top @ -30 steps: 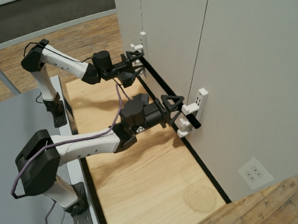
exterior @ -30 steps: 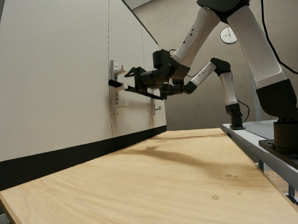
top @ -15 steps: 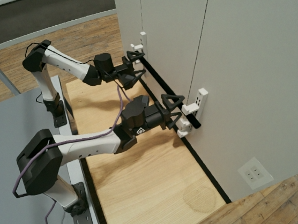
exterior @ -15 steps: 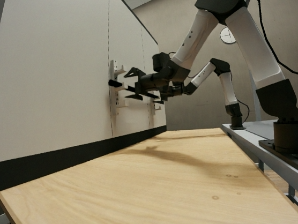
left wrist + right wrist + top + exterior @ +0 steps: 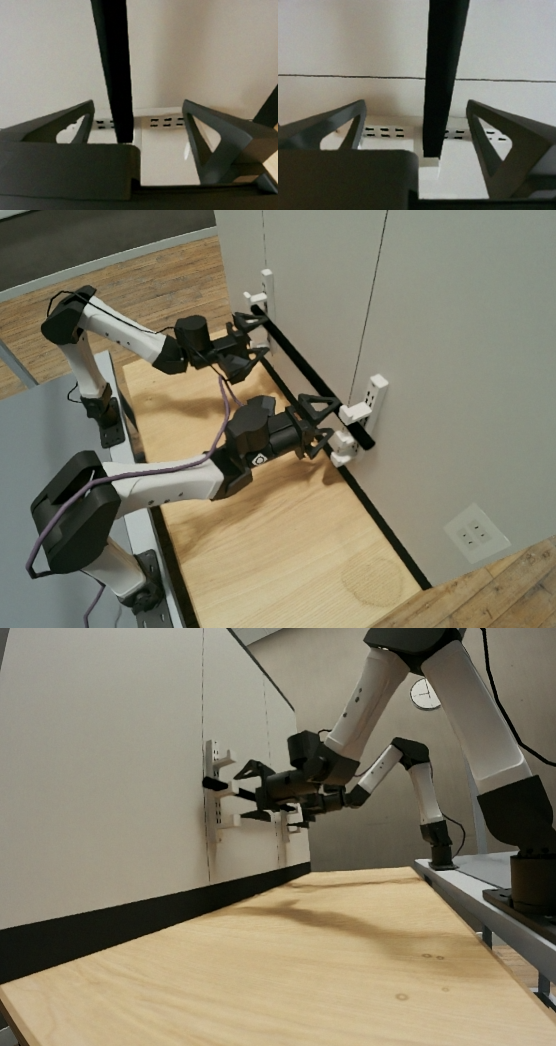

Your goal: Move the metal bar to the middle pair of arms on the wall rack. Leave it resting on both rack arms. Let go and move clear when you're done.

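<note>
The black metal bar (image 5: 300, 362) (image 5: 215, 784) (image 5: 117, 61) (image 5: 442, 70) lies along the wall across both white rack uprights. At the left upright (image 5: 267, 280) (image 5: 210, 765) it rests on the middle arm (image 5: 228, 789), behind its lip. At the right upright (image 5: 380, 386) it passes under the top arm (image 5: 355, 412); its contact with the middle arm is partly hidden. My left gripper (image 5: 265, 334) (image 5: 240, 796) (image 5: 138, 104) is wide open and empty in front of the bar. My right gripper (image 5: 335, 416) (image 5: 416, 105) is also wide open, its fingertips above and below the bar's line without visible contact.
The wooden table top (image 5: 280, 530) (image 5: 250, 978) lies below both arms, against the wall's black base strip (image 5: 385, 525) (image 5: 125, 918). The top arm (image 5: 226, 759) and bottom arm (image 5: 230, 821) of the left upright stand close to my left fingers. A wall socket (image 5: 475, 532) is farther right.
</note>
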`<state>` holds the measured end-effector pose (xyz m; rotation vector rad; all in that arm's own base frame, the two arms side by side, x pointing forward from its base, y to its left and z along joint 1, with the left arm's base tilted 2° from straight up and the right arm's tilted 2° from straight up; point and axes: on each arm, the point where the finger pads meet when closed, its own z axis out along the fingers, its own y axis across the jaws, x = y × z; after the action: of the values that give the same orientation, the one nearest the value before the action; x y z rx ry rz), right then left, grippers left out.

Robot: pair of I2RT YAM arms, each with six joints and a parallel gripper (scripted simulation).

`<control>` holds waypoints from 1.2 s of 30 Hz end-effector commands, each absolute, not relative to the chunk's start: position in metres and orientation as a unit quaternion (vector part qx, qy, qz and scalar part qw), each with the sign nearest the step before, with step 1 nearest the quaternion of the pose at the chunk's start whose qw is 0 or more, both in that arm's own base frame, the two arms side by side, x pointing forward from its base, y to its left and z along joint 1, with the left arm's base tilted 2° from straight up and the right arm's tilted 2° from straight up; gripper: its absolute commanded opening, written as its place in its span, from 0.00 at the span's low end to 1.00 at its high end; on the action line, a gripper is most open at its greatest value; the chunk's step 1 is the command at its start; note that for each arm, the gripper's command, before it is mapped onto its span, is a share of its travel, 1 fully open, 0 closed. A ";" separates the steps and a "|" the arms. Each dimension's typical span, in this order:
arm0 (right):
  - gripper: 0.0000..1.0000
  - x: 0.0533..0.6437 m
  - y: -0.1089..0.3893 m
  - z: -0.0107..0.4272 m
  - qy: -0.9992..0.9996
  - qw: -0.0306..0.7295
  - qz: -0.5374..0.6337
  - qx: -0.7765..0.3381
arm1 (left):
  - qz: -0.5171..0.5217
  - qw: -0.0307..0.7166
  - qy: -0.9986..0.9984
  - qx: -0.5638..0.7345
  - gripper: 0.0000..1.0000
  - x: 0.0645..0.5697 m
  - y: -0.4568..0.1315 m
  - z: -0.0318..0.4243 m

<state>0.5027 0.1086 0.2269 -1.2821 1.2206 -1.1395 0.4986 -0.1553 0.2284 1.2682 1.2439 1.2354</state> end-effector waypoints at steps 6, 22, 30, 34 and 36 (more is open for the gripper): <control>1.00 0.489 0.108 0.232 0.502 0.498 -0.474 -0.525 | 0.510 0.487 0.499 0.504 1.00 0.485 -0.160 0.246; 1.00 0.473 0.108 0.244 0.498 0.505 -0.477 -0.518 | 0.510 0.495 0.497 0.498 1.00 0.469 -0.161 0.256; 1.00 0.464 0.107 0.245 0.498 0.505 -0.477 -0.519 | 0.509 0.496 0.497 0.498 1.00 0.460 -0.162 0.256; 1.00 0.460 0.107 0.245 0.498 0.506 -0.476 -0.519 | 0.509 0.496 0.497 0.498 1.00 0.456 -0.162 0.257; 1.00 0.459 0.107 0.245 0.498 0.506 -0.476 -0.519 | 0.509 0.496 0.497 0.498 1.00 0.455 -0.162 0.257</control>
<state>0.4661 0.1082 0.2493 -1.2457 1.1918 -1.1485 0.4625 -0.1601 0.2483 1.2347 1.2186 1.2326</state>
